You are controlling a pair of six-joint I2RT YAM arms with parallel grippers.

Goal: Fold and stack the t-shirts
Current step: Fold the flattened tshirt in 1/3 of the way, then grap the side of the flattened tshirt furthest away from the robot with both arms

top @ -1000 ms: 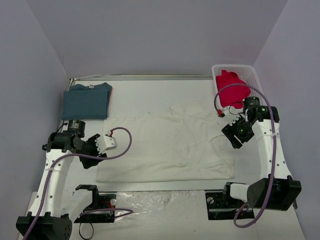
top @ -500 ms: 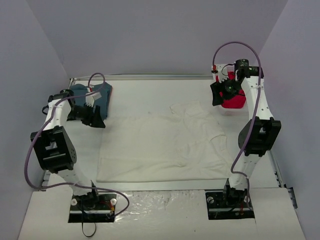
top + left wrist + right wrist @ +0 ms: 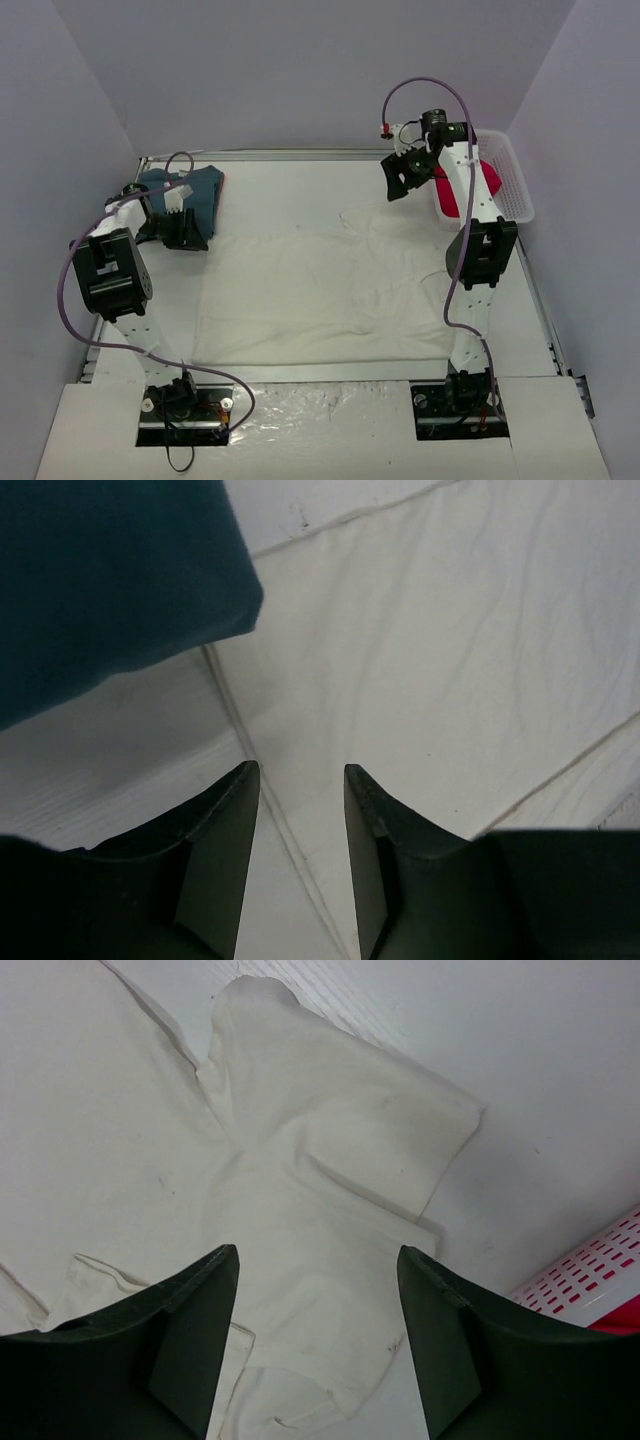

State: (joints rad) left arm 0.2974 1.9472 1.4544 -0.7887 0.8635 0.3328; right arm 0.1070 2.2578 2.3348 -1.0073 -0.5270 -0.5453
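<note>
The large cream-white t-shirt [image 3: 320, 295] lies spread across the middle of the table, its sleeve and collar end rumpled at the far right [image 3: 330, 1150]. The folded teal-blue t-shirt [image 3: 205, 190] lies at the far left and shows in the left wrist view [image 3: 110, 580]. The red t-shirt [image 3: 490, 180] lies in the basket, partly hidden by the right arm. My left gripper [image 3: 188, 232] is open and empty, above the cream shirt's far left corner [image 3: 420, 660]. My right gripper [image 3: 400, 180] is open and empty, held above the cream shirt's rumpled sleeve.
A white lattice basket [image 3: 510, 170] stands at the far right corner; its rim shows in the right wrist view [image 3: 590, 1280]. A metal rail [image 3: 300, 155] runs along the far edge. Purple walls close in the back and sides.
Both arms came down and stretched toward the far side. The left gripper went from the near left to beside the teal shirt. The right gripper swung away past the basket, then left over the cream sleeve.
</note>
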